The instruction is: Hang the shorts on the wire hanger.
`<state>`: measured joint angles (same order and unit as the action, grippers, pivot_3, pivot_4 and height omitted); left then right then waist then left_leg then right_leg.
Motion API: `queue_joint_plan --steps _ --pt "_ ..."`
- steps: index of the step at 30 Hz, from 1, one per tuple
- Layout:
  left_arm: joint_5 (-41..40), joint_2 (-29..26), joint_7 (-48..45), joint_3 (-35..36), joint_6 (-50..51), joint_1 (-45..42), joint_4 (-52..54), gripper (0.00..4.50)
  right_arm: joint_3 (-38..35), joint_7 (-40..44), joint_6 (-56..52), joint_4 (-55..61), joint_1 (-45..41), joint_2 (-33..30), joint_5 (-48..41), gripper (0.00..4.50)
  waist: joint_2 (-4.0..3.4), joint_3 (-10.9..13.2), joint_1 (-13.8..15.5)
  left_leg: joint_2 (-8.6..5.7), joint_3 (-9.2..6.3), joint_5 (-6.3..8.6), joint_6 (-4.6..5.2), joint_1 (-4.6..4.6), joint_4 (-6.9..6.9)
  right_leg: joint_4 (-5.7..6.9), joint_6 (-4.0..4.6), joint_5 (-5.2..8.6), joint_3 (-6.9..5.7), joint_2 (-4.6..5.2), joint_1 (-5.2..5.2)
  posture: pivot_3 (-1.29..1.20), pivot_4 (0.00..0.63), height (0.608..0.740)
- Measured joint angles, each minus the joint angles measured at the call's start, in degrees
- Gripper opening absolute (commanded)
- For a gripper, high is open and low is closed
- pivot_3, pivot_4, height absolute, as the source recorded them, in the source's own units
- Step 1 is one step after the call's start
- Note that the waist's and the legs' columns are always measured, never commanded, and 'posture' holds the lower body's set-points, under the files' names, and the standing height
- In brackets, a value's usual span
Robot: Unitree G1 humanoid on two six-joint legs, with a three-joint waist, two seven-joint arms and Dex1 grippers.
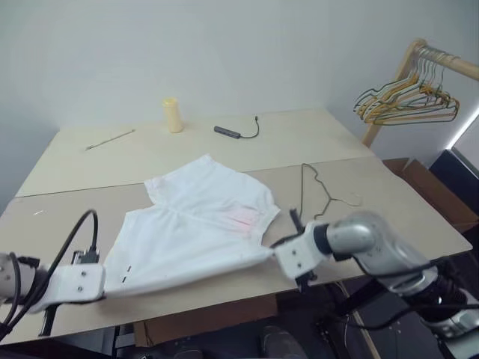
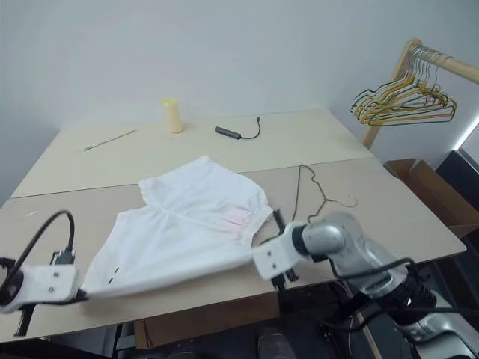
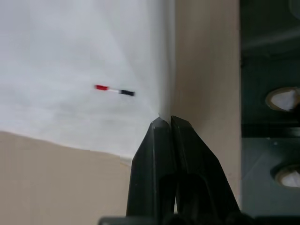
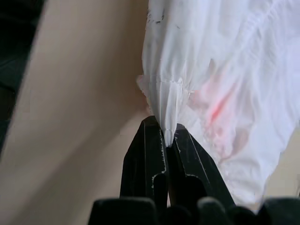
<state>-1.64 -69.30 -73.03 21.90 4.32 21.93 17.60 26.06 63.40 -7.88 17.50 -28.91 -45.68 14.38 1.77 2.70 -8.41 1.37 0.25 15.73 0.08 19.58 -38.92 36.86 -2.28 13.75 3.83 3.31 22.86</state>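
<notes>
nearby, wire hanger lies beside shorts; cable, cup behind.

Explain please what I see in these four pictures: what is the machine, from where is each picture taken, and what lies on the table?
This is a humanoid robot with two arms, each ending in a gripper of two black fingers. The two wide pictures come from cameras on its head, looking down over a pale wooden table. The two close pictures come from cameras on its wrists.

The left gripper and the right gripper are each shut on one end of the white shorts, stretching that edge between them near the table's front edge. The thin wire hanger lies on the table beside the shorts. Farther back are a yellow cup, a small dark cable and a thin stick. A rack with more hangers stands to the right.
</notes>
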Motion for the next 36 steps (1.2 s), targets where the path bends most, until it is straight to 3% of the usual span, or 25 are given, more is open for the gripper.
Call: queue_joint_plan --steps 4,7,9,11,13,15,19,22,26,28,31,36 --pt "4.23 7.54 8.71 -11.81 2.57 -23.86 -10.19 0.03 -1.43 -6.10 -11.40 -13.32 -9.81 9.52 2.48 0.00 -0.28 0.07 0.50 -0.15 0.08 -0.01 0.01 -0.35 0.02 0.04 -0.26 -0.17 -0.01 -0.06 -0.50 -0.11 0.000 0.740" --pt "12.82 22.50 23.96 -21.14 7.09 -49.98 -28.04 0.03 -4.56 -21.78 -17.64 -32.17 -21.70 21.65 5.04 0.00 -0.02 0.10 1.19 -0.40 -0.24 -0.15 -0.03 -0.06 -0.12 0.14 0.24 -0.69 -0.07 -0.01 -0.33 -0.12 0.000 0.740" --pt "17.26 30.56 37.77 -23.72 7.50 -66.21 -40.85 0.03 -6.22 -38.42 -15.64 -44.26 -31.67 27.64 7.20 0.00 0.24 0.00 0.94 -0.50 -0.49 -0.44 -0.56 0.88 -0.14 0.23 0.25 -1.09 -0.08 0.13 0.64 -0.13 0.000 0.740" --pt "17.78 34.10 51.24 -22.30 5.11 -78.26 -48.10 0.03 -8.50 -55.08 -10.48 -51.71 -39.29 28.59 9.51 0.00 0.33 -0.12 0.30 -0.65 -0.76 -0.86 -1.27 2.55 -0.08 0.47 0.03 -1.50 0.04 0.46 2.45 -0.14 0.000 0.740" --pt "17.13 34.37 61.94 -17.87 0.60 -85.69 -50.31 0.03 -12.71 -68.28 -4.79 -54.36 -43.20 27.90 10.28 0.00 0.37 -0.26 -0.83 -0.94 -0.61 -0.98 -1.43 3.42 0.05 0.83 -0.09 -1.50 0.01 1.05 3.67 -0.15 0.000 0.740" --pt "16.48 33.45 67.28 -15.69 -5.36 -89.23 -47.92 0.03 -14.47 -75.66 1.82 -53.09 -44.50 26.82 10.81 0.00 0.30 -0.33 -2.47 -1.06 -0.44 -0.76 -1.09 3.65 0.23 0.82 -0.10 -1.50 0.03 1.17 4.07 -0.15 0.000 0.740" --pt "15.51 27.51 67.93 -13.25 -12.56 -82.47 -39.40 0.03 -14.79 -74.94 9.27 -45.43 -40.24 24.27 11.31 0.00 -0.17 -0.82 -6.49 -1.42 -0.49 -0.29 -0.44 3.37 0.30 0.76 -0.42 -1.34 0.09 1.40 3.76 -0.15 0.000 0.740" --pt "13.40 23.22 60.73 -11.99 -11.64 -68.12 -33.15 0.03 -9.44 -65.14 12.15 -41.32 -31.09 21.62 12.54 0.00 -0.13 -0.95 -8.38 -1.73 -0.55 0.15 0.30 2.88 0.11 -0.11 -1.06 -1.02 0.09 1.76 2.60 -0.13 0.000 0.740" --pt "10.39 18.64 48.95 -11.73 -10.45 -49.59 -26.53 0.03 3.01 -49.19 16.64 -40.18 -18.89 16.00 18.11 0.00 -0.14 -0.90 -8.38 -2.21 -0.56 0.03 0.81 2.46 -0.14 -0.10 -1.30 -1.12 0.21 2.07 2.03 -0.12 0.000 0.740" --pt "10.05 13.17 41.62 -11.64 -12.24 -37.17 -21.86 0.03 8.84 -40.83 21.95 -37.14 -13.93 11.75 19.81 0.00 -0.20 -0.81 -8.28 -2.33 -0.59 -0.09 0.86 2.11 -0.14 -0.13 -1.30 -1.13 0.25 2.13 1.84 -0.11 0.000 0.740" --pt "9.89 8.78 32.39 -11.75 -13.33 -21.49 -17.29 0.03 11.35 -32.98 24.98 -33.42 -8.99 9.69 19.77 0.00 -0.20 -0.24 -7.78 -2.12 -0.60 -0.19 1.01 1.13 -0.11 -0.11 -1.24 -1.09 0.21 2.03 0.84 -0.10 0.000 0.740" --pt "10.54 4.32 23.07 -8.85 -10.94 -4.11 -10.09 0.03 11.17 -24.51 28.64 -26.13 -8.34 7.70 18.06 0.00 -0.06 0.07 -6.36 -1.43 -0.56 -0.27 1.05 -0.35 0.04 -0.52 -1.39 -0.89 0.06 1.50 -0.65 -0.10 0.000 0.740"
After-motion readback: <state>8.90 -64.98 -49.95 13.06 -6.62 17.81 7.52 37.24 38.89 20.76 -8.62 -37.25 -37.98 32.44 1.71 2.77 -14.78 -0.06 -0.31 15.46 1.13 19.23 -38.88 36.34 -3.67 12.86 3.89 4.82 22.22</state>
